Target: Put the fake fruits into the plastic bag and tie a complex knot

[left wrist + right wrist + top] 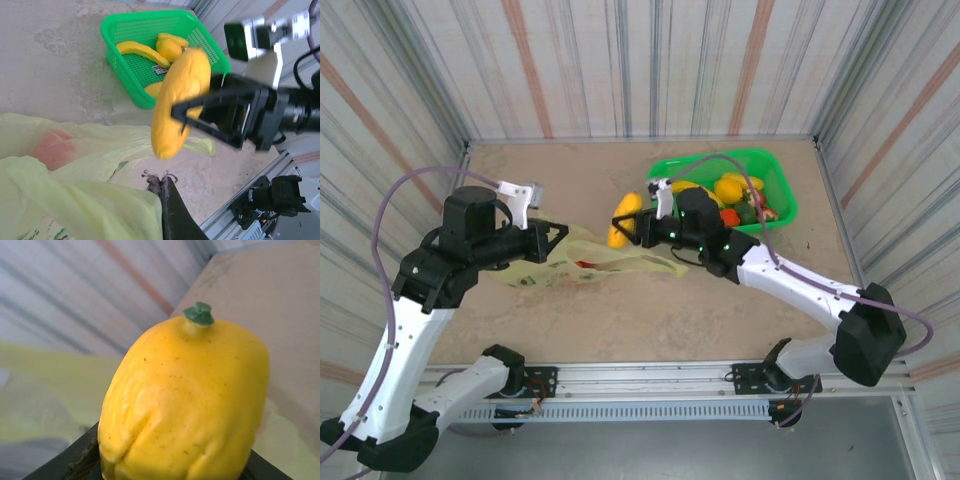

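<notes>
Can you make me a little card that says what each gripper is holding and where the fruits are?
Left gripper: shut on the plastic bag, holding its edge up
Right gripper: shut on a yellow fruit, in the air by the bag
Inside the bag: one red fruit
Green basket: more fruits waiting
Bag: not tied yet

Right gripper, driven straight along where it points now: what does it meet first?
Likely the plastic bag, whose edge the left gripper pinches just ahead. The yellow fruit held in the right gripper would touch first. Height is unclear, so it may pass over.
</notes>
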Controlling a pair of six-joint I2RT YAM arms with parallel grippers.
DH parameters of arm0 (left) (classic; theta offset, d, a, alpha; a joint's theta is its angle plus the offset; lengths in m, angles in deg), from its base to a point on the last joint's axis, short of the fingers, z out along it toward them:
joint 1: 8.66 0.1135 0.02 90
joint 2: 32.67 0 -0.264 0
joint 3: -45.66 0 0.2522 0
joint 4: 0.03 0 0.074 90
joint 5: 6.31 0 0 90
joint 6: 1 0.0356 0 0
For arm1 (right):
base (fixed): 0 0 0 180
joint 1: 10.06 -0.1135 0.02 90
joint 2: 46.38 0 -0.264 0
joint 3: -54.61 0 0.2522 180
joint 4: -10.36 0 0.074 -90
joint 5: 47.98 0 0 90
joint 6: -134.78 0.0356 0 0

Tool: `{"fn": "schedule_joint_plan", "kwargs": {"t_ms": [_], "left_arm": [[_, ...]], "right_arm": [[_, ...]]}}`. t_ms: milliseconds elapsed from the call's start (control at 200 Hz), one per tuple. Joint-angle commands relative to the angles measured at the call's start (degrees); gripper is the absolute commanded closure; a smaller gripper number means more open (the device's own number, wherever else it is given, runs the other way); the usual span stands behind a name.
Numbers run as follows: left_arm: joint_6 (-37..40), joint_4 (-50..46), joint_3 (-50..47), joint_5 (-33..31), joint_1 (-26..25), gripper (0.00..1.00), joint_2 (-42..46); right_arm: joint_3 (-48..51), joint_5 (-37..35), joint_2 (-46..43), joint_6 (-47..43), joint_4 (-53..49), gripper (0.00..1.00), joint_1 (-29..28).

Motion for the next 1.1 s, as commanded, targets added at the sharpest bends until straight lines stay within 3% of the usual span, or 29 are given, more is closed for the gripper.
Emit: {"fn": "schedule_joint_plan", "kwargs": {"t_ms": [0,205,636,937,1092], "left_arm": [[0.3,-0.8,-0.2,-0.5,0.4,1.00,0.7],[0.2,-0.9,-0.1,-0.4,0.4,1.00,0.7],[-0.3,-0.7,0.3,2.9,0.4,1.00,0.5],[-0.3,0.1,0.8,4.1,0.4,1.00,-1.1],[-0.7,-0.7,2.5,0.5,0.5,1.00,-2.5]], "right_arm": [[2.7,-3.8,-1.6,-9.0,6.1,0.51,-3.0],[4.5,-5.4,-0.9,-11.6,6.7,0.51,-7.1],[-0.9,-11.6,9.7,-17.1,6.2,0.52,-7.3],[-2.7,-11.0,13.6,-17.4,12.7,0.52,-7.7],[1.3,-10.0,16.0,-17.1,25.5,0.54,-10.7]]}}
